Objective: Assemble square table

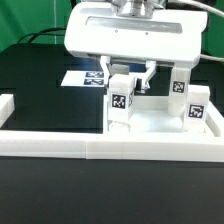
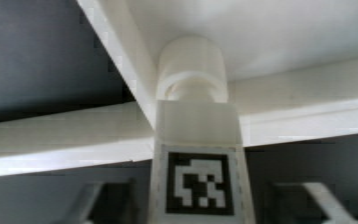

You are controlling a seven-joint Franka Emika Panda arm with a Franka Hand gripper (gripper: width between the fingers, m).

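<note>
Square table [image 1: 150, 115] behind the border bar [image 1: 110, 148], one leg block [image 1: 120, 103] in the gripper [image 1: 128, 75].
The slab lies flat just behind the near bar; the fingers close on the upright tagged leg [image 2: 194, 150]; farther back lies the marker board [image 1: 85, 77].

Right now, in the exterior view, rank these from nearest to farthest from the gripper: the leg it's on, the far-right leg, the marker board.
1. Leg between the gripper fingers, centre.
2. Marker board, just behind, toward the view's left.
3. Far-right leg, at the view's right edge.
</note>
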